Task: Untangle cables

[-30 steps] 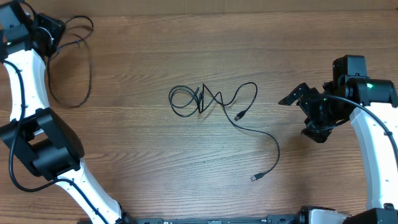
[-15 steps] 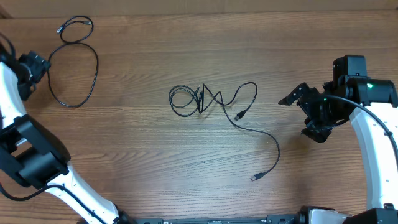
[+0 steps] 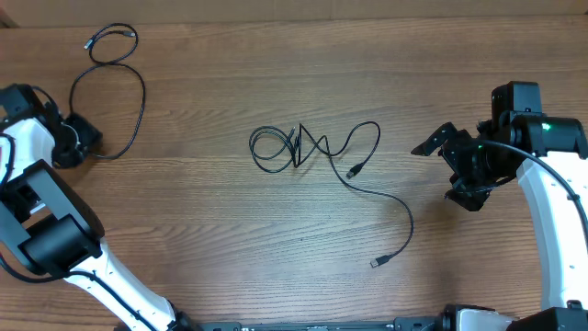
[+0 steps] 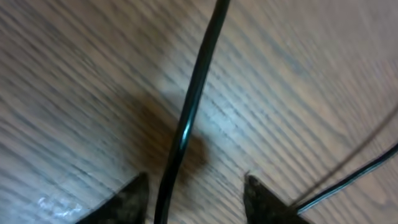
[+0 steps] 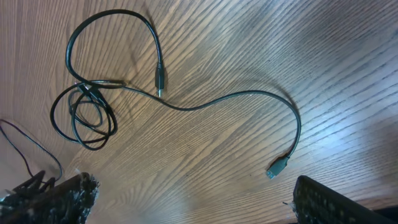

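A black cable (image 3: 322, 152) lies tangled at the table's middle, with coils on its left and a plug end (image 3: 380, 262) trailing to the lower right; it also shows in the right wrist view (image 5: 186, 106). A second black cable (image 3: 138, 92) lies looped at the far left. My left gripper (image 3: 83, 142) is open, low over that cable's lower end, and the cable (image 4: 193, 112) runs between its fingertips (image 4: 196, 196). My right gripper (image 3: 441, 156) is open and empty, right of the tangle; its fingers frame bare wood (image 5: 186, 199).
The wooden table (image 3: 230, 248) fills the view. The left cable's plug end (image 3: 110, 37) lies near the back left corner. The right arm (image 3: 542, 193) stands along the right edge.
My left arm has swung down from the back left corner to the left cable's lower end, leaving that cable spread in a loop. The right arm and middle cable have not moved.
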You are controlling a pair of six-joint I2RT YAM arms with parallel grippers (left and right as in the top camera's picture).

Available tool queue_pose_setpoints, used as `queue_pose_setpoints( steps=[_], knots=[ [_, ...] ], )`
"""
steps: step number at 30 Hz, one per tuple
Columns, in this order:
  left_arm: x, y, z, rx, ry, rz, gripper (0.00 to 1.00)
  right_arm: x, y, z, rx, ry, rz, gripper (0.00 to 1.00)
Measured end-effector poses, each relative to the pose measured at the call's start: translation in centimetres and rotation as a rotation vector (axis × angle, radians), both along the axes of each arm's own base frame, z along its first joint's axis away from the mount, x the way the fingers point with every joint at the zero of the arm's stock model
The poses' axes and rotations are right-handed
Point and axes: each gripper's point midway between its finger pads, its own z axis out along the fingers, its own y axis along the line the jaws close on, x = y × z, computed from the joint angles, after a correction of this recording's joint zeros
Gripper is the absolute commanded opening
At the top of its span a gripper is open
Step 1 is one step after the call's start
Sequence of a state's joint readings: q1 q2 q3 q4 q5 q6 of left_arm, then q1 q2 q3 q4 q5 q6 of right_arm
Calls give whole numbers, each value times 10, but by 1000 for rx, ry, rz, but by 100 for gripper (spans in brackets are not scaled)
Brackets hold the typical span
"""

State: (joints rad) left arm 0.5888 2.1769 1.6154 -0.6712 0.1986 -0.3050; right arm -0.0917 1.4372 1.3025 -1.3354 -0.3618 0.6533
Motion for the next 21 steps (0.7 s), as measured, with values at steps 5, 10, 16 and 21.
queue_pose_setpoints(
  steps=[5,10,16,21],
  knots=[
    [0,-8,-10,-40,-21,-1,4,0,0,0,0,0,0,100],
    [38,-29,12,-226,-222,49,4,0,0,0,0,0,0,100],
    [85,-90,43,-523,-342,147,4,0,0,0,0,0,0,100],
    [132,-167,68,-593,-430,68,4,0,0,0,0,-1,0,100]
  ],
)
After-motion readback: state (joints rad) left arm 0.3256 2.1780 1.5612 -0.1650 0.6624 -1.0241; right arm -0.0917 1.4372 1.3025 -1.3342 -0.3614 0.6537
